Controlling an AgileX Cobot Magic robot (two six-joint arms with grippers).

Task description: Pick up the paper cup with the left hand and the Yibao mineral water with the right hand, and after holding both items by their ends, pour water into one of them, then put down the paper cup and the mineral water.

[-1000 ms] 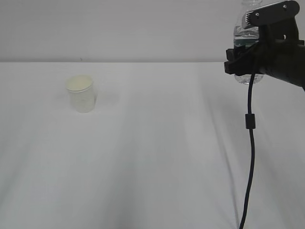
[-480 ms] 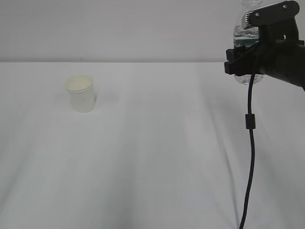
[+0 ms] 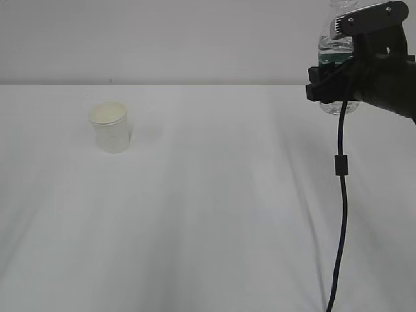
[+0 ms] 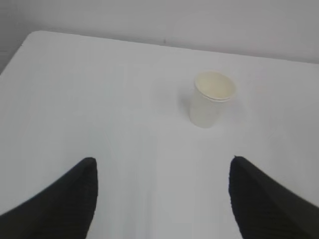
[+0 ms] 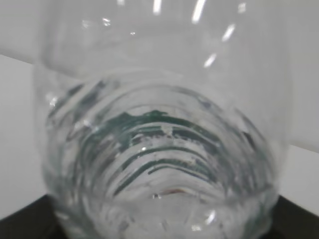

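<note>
The cream paper cup [image 3: 111, 127] stands upright on the white table at the left; the left wrist view shows the paper cup [image 4: 211, 98] well ahead of my left gripper [image 4: 162, 191], whose black fingers are spread wide with only bare table between them. The left arm is out of the exterior view. At the upper right, my right gripper [image 3: 333, 81] is shut on the lower body of the Yibao mineral water [image 3: 335, 47], held upright above the table. The right wrist view is filled by the clear ribbed bottle [image 5: 159, 159] with its green label and water inside.
White table [image 3: 214, 214] runs to a pale wall behind. A black cable [image 3: 340, 195] hangs from the right arm down to the front edge. The table's far left corner [image 4: 35, 37] shows in the left wrist view.
</note>
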